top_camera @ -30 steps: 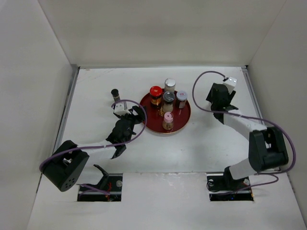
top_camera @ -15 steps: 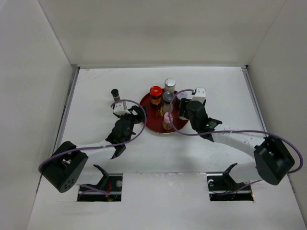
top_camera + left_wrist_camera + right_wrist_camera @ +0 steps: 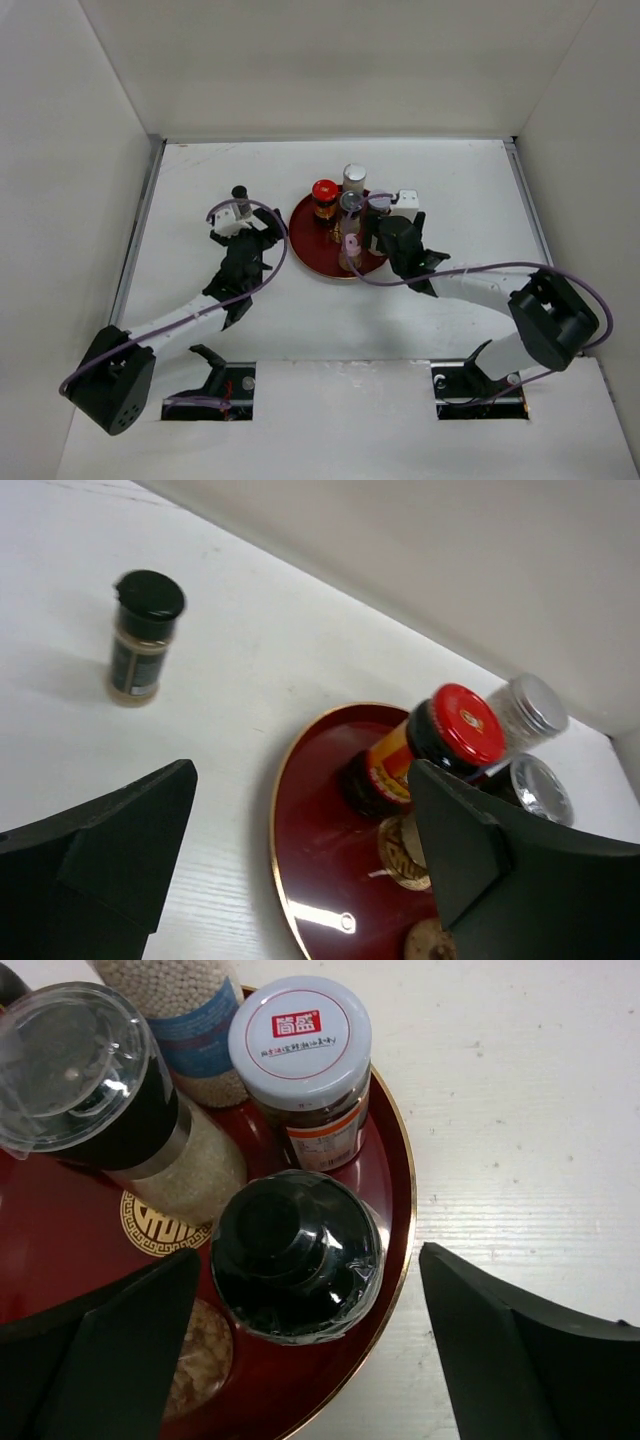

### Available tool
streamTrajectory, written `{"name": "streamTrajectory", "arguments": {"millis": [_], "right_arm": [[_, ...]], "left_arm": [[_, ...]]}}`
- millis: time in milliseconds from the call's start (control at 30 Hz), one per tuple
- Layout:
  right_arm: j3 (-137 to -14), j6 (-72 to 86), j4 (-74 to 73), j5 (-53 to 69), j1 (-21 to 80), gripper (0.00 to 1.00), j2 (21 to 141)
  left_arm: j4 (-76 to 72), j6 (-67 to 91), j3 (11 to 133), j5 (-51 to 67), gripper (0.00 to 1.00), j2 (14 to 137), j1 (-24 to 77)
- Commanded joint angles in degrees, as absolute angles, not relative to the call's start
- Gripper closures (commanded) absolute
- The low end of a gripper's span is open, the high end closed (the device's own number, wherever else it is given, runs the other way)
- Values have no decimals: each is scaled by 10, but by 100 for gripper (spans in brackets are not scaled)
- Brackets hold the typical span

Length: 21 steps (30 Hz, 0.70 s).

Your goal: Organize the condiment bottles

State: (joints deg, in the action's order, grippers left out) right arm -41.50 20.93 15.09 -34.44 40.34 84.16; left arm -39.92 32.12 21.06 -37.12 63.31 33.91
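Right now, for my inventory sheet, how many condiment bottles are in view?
7. A black-capped shaker stands left of the red tray; on the tray: red-capped jar, blue-labelled bottle, clear-capped grinder, white-lidded jar, black-topped bottle, pink-capped bottle. Others may be hidden.

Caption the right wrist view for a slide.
Right gripper, jaws open, above a black-capped bottle and white-lidded jar on a round red tray.

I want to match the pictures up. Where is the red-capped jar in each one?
Top view: the red-capped jar is just above the middle, on the far left part of the tray.
Left wrist: right of the middle, standing on the tray.
Right wrist: not in it.
Shared landmark: the tray, which also shows in the right wrist view.
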Motion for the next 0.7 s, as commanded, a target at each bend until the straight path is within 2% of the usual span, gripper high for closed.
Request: {"name": "streamTrajectory", "arguments": {"millis": [0,133,367,467,533,600,667], "right_arm": [[-410,213,193,-361,411,0,793],[-396,225,159,-369,412,0,724],[-287,275,177,-383,409,0,567],[-250,279,213,-378,406,31,527],[-240,283,220,-376,405,44,512],[-239,284,223,-366,406,48,510],[-243,284,225,-353,407,47,519]], "left_arm": [[-296,333,265,-431,11,601,316],[-233,327,308,-432,10,627,269],[-199,325,385,-385,11,731,193],[-194,316,432,-367,14,777,175],[-192,305,464,-339,19,808,161],[-192,301,489,-324,21,834,150],[-186,294,516,-315,21,859,141]]}}
